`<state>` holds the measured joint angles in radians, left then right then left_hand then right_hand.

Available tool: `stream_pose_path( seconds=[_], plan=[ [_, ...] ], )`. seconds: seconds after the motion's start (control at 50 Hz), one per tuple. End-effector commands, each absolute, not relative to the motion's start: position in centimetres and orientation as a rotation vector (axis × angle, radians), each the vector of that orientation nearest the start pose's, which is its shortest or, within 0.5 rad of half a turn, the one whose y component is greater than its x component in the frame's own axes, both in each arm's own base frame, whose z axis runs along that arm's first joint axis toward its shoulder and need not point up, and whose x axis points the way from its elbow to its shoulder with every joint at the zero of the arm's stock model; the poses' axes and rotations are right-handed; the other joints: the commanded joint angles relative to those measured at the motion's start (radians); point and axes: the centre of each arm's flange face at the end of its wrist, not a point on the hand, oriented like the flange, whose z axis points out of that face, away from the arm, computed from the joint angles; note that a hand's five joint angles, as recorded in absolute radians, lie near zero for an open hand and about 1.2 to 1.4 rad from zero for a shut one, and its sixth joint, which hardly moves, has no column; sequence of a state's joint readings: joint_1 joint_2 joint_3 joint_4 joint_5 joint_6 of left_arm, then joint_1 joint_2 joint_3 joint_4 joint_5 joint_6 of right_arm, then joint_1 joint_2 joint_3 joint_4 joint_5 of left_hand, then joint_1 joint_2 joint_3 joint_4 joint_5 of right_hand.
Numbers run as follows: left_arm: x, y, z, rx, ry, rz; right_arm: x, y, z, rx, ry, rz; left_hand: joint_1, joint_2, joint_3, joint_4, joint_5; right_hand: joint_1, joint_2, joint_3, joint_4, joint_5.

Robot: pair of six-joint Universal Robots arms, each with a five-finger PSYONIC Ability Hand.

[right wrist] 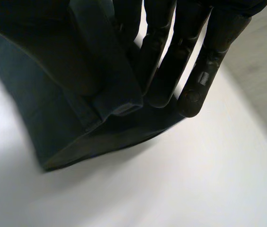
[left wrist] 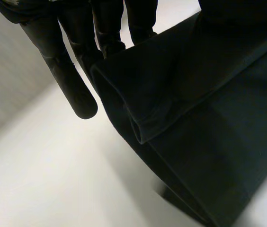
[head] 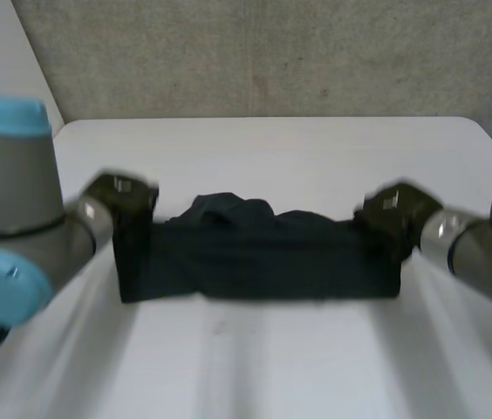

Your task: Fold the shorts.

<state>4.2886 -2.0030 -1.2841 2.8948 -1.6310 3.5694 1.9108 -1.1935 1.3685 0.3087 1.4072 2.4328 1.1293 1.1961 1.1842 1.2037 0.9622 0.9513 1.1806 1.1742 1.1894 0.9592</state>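
Dark shorts [head: 255,257] stretch in a folded band between my two hands over the white table [head: 272,148]. The far part of the cloth is bunched near the middle. My left hand [head: 124,196] is at the band's left end. In the left wrist view its fingers [left wrist: 72,90] pinch a hemmed edge of the shorts [left wrist: 209,118], and the layers hang down from there. My right hand [head: 394,209] holds the right end. Its thumb lies over the shorts [right wrist: 62,118] and its fingers [right wrist: 200,80] press from the other side.
A grey wall rises behind the table's far edge. Bare white tabletop [head: 255,367] lies in front of the shorts, and more of it lies beyond them. Both grey arms reach in from the sides.
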Motion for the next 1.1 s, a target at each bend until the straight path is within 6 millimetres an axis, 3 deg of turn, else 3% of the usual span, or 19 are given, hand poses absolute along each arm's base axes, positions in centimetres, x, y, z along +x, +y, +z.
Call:
stream_pose_path(
  seconds=[0.02,0.04,0.06,0.1,0.14,0.18,0.22,0.3,0.34,0.38,0.46,0.5,0.58,0.6,0.62,0.7,0.76,0.82,1.1],
  plan=[
    [-29.8,-33.0,36.7,0.723,1.791,-2.417,27.3,-32.4,32.7,-1.178,1.977,-2.312,0.267,0.2,0.212,0.193,0.26,0.445,0.216,0.222,0.207,0.263],
    [-29.9,-33.2,38.3,0.681,1.712,-2.49,27.6,-32.7,34.1,-1.137,1.905,-2.392,0.267,0.2,0.212,0.193,0.26,0.445,0.216,0.222,0.207,0.263],
    [-29.9,-33.3,39.7,0.641,1.637,-2.554,28.0,-33.1,36.8,-1.037,1.748,-2.55,0.267,0.2,0.212,0.193,0.26,0.445,0.216,0.222,0.207,0.263],
    [-29.9,-33.4,42.8,0.527,1.438,-2.708,28.2,-33.4,38.9,-0.939,1.591,-2.677,0.267,0.2,0.212,0.193,0.26,0.445,0.216,0.222,0.207,0.263],
    [-30.0,-33.2,44.3,0.461,1.325,-2.79,28.1,-33.4,41.6,-0.799,1.382,-2.829,0.267,0.2,0.212,0.193,0.26,0.445,0.216,0.222,0.207,0.263],
    [-29.8,-32.4,46.3,0.385,1.189,-2.878,27.9,-33.1,42.8,-0.739,1.284,-2.887,0.267,0.2,0.212,0.193,0.26,0.445,0.216,0.222,0.207,0.263],
    [-29.9,-31.6,46.4,0.387,1.179,-2.895,27.9,-32.8,42.9,-0.721,1.255,-2.909,0.267,0.2,0.212,0.193,0.26,0.445,0.216,0.222,0.207,0.263],
    [-30.2,-31.5,43.3,0.464,1.337,-2.822,28.0,-32.7,40.5,-0.775,1.377,-2.827,0.267,0.2,0.212,0.193,0.26,0.445,0.216,0.222,0.207,0.263],
    [-30.1,-31.5,40.5,0.512,1.471,-2.757,28.2,-32.6,39.0,-0.806,1.444,-2.768,0.267,0.2,0.212,0.193,0.26,0.445,0.216,0.222,0.207,0.263],
    [-29.9,-31.3,38.7,0.537,1.558,-2.715,28.9,-31.9,36.6,-0.876,1.533,-2.665,0.267,0.2,0.212,0.193,0.26,0.445,0.216,0.222,0.207,0.263],
    [-29.2,-30.5,33.6,0.599,1.772,-2.582,29.7,-30.3,32.5,-0.981,1.669,-2.499,0.267,0.2,0.212,0.193,0.26,0.445,0.216,0.222,0.207,0.263],
    [-28.5,-30.0,30.1,0.635,1.905,-2.471,29.8,-29.7,30.7,-1.023,1.728,-2.427,0.267,0.2,0.212,0.193,0.26,0.445,0.216,0.222,0.207,0.263],
    [-27.5,-27.9,24.0,0.721,2.116,-2.259,29.8,-28.8,24.0,-1.145,1.922,-2.185,0.267,0.2,0.212,0.193,0.26,0.445,0.216,0.222,0.207,0.263],
    [-27.3,-27.4,22.9,0.741,2.151,-2.217,29.7,-28.4,21.5,-1.192,1.988,-2.093,0.267,0.2,0.212,0.193,0.26,0.445,0.216,0.222,0.207,0.263],
    [-26.9,-26.3,21.0,0.777,2.214,-2.141,29.6,-28.2,20.3,-1.214,2.019,-2.05,0.267,0.2,0.212,0.193,0.26,0.445,0.216,0.222,0.207,0.263],
    [-25.9,-23.9,17.6,0.835,2.322,-1.976,28.9,-26.9,16.4,-1.287,2.131,-1.882,0.267,0.2,0.212,0.193,0.26,0.445,0.216,0.222,0.207,0.263],
    [-25.6,-22.3,16.5,0.886,2.36,-1.895,28.1,-25.7,15.1,-1.329,2.197,-1.777,0.267,0.2,0.212,0.193,0.26,0.445,0.216,0.222,0.207,0.263],
    [-24.8,-20.5,17.0,0.909,2.397,-1.826,27.5,-24.5,14.5,-1.368,2.244,-1.686,0.267,0.2,0.212,0.193,0.26,0.445,0.216,0.222,0.207,0.263],
    [-21.1,-13.6,17.8,1.051,2.618,-1.3,25.2,-18.8,16.6,-1.478,2.327,-1.345,0.267,0.2,0.212,0.193,0.26,0.445,0.216,0.222,0.207,0.263]
  ],
)
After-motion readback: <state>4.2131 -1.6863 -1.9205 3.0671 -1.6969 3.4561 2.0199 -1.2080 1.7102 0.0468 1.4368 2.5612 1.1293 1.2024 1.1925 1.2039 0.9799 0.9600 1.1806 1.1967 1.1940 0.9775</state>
